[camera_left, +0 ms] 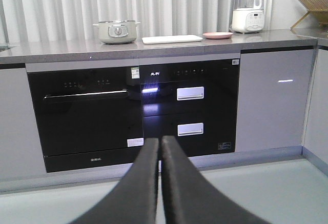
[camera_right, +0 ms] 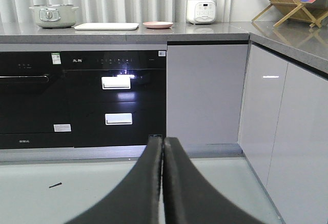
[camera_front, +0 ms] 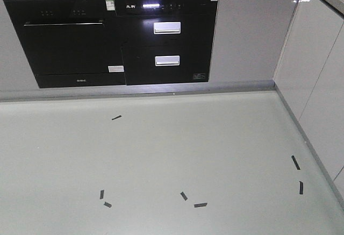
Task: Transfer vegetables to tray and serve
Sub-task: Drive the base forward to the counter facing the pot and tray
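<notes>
The cream tray (camera_left: 172, 39) lies flat on the grey countertop, far ahead of me; it also shows in the right wrist view (camera_right: 106, 26). A round pink plate (camera_left: 217, 35) sits just right of it, also seen in the right wrist view (camera_right: 158, 24). The lettuce leaf does not show from this distance. My left gripper (camera_left: 160, 143) is shut and empty, high above the floor. My right gripper (camera_right: 163, 142) is shut and empty too. Neither gripper appears in the front view.
A pale green pot (camera_left: 118, 31) stands left of the tray, a white blender (camera_left: 248, 7) right of the plate. Black built-in appliances (camera_front: 113, 38) fill the cabinet front. White cabinets (camera_front: 317, 79) run along the right. A wooden rack (camera_right: 287, 1) stands on the corner counter. Tape marks (camera_front: 200, 205) dot the floor.
</notes>
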Available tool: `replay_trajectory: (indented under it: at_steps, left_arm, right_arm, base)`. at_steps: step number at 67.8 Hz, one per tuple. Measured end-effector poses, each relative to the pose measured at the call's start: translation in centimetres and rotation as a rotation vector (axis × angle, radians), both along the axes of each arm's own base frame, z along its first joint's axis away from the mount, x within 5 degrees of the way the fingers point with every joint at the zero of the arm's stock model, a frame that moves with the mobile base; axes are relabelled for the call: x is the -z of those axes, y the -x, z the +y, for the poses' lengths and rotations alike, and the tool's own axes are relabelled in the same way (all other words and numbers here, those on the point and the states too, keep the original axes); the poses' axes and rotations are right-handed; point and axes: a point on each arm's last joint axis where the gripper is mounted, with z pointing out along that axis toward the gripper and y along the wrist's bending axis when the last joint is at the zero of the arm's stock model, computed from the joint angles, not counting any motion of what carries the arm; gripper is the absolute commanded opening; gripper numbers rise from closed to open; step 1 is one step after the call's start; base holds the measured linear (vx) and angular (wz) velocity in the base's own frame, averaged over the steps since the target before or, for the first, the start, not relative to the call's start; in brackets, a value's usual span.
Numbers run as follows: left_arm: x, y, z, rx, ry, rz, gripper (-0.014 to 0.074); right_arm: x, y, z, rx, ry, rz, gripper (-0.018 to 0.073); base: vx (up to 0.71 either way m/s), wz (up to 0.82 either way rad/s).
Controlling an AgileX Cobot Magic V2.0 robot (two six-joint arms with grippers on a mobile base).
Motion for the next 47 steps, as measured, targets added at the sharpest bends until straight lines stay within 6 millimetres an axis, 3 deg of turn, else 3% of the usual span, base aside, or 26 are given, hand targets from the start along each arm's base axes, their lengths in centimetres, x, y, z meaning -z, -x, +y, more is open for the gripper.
replay_trajectory:
  at_steps: [47]
  left_arm:
    - [0.0, 0.0, 0.0, 0.0, 0.0, 0.0, -0.0006]
  right_arm:
    - [0.0, 0.0, 0.0, 0.0, 0.0, 0.0, -0.0008]
  base:
    - [0.11, -0.04]
